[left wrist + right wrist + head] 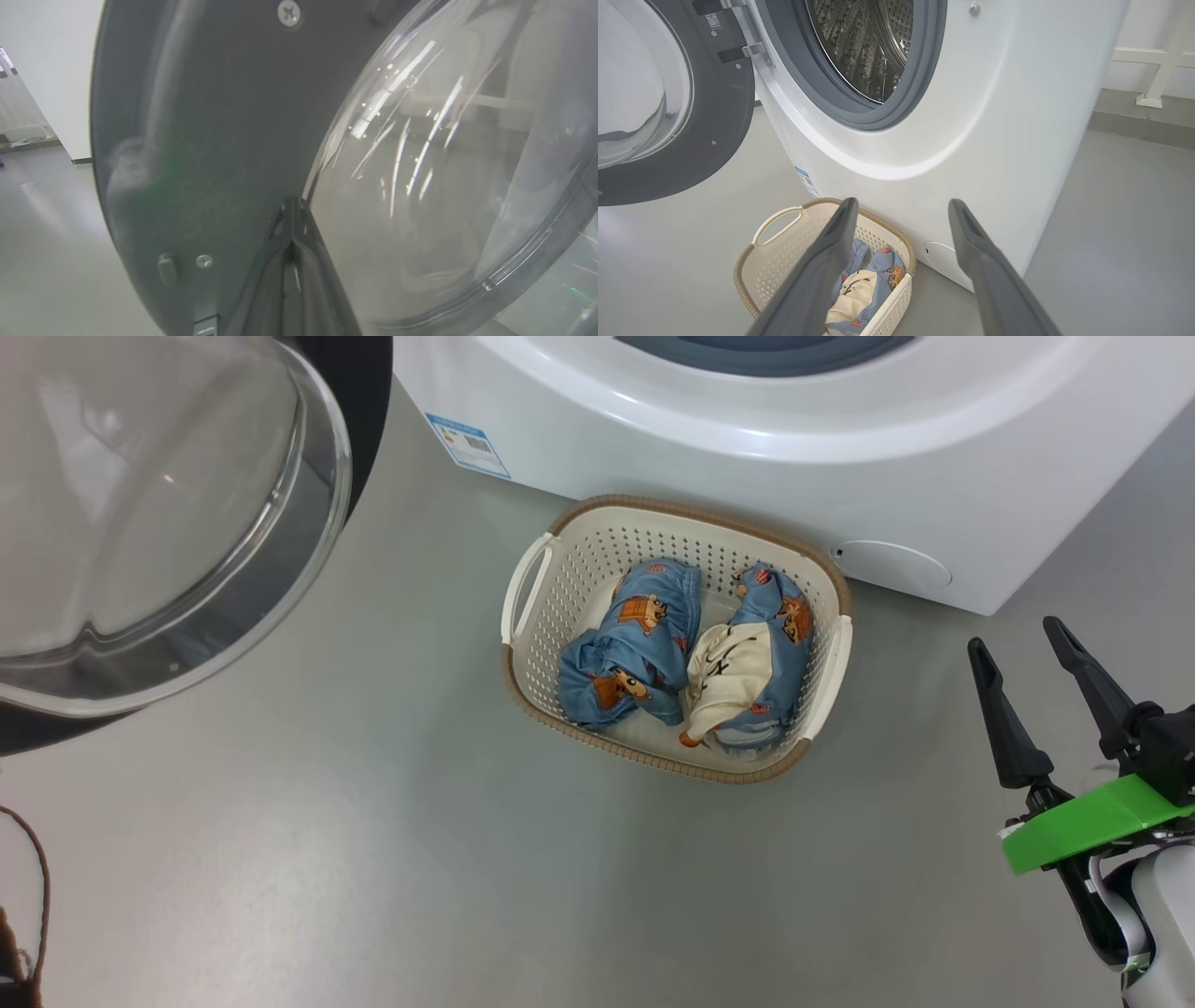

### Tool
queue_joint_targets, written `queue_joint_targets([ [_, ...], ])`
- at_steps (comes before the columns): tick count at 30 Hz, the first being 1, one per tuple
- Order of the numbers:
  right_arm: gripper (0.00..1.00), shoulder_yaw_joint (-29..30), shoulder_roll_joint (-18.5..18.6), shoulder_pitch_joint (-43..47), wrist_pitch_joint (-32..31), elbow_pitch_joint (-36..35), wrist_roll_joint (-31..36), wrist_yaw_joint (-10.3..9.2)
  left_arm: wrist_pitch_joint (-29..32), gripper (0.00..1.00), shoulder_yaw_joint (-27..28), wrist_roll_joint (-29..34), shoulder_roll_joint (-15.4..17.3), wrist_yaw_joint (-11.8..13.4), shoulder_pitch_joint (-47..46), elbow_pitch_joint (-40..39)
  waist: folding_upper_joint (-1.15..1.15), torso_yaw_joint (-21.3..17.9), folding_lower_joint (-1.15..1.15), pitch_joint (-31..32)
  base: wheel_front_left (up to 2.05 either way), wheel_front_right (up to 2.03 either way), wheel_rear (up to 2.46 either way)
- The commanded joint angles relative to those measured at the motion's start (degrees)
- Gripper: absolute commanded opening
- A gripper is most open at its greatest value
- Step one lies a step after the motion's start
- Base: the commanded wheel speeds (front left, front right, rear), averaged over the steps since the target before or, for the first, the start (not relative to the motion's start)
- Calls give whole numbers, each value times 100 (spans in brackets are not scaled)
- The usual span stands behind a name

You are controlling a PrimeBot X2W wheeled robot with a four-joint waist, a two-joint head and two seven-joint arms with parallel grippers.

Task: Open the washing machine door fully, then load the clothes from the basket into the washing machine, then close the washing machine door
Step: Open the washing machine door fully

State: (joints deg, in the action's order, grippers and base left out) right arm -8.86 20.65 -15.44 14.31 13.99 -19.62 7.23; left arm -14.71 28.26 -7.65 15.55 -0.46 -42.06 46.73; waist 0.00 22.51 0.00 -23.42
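The washing machine door [140, 523] is swung open at the upper left, its glass bowl towards me. My left gripper [292, 205] is shut with nothing in it, its tips right at the door's [196, 116] inner face where the grey frame meets the glass. The washing machine [747, 457] stands at the top, and its steel drum [864, 42] is open to view. In front of it, the basket [523, 700] holds the clothes: a blue garment [635, 653] and one with a cream panel [756, 663]. My right gripper [1013, 635] hangs open to the right of the basket [784, 261], above the floor.
Grey floor surrounds the basket. A round cover [892, 565] sits low on the machine's front, and a blue label [467, 443] marks its lower corner. A thin brown cord [33, 887] loops at the lower left. A white rail [1153, 60] runs along the back wall.
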Motion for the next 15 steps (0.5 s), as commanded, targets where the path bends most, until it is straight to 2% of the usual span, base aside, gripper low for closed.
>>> queue_joint_targets([
  [1, 100, -114, 55, -43, 69, -98, 43, 25, -29, 0, 153, 77, 478, 22, -54, -81, 0, 2, 0, 52, 0, 0, 0],
  [4, 100, -123, 6, -18, 69, -70, 30, 25, -29, 0, 150, 144, 508, -21, -35, -18, 0, -4, 0, 177, 0, 0, 0],
  [5, 100, -124, -39, 11, 69, -62, 25, 25, -29, 0, 165, 143, 510, -126, 8, -28, 0, -12, 0, 289, 0, 0, 0],
  [9, 100, -111, -105, 93, 69, -41, 5, 25, -29, 0, 187, 133, 450, -280, 143, -98, 0, -14, 0, 481, 0, 0, 0],
  [11, 100, -89, -153, 201, 69, -25, -18, 25, -29, 0, 171, 119, 294, -425, 324, -264, 0, 5, 0, 688, 0, 0, 0],
  [15, 100, -57, -201, 326, 69, -27, -39, 25, -29, 0, 122, 107, 83, -543, 569, -529, 0, 36, 0, 890, 0, 0, 0],
])
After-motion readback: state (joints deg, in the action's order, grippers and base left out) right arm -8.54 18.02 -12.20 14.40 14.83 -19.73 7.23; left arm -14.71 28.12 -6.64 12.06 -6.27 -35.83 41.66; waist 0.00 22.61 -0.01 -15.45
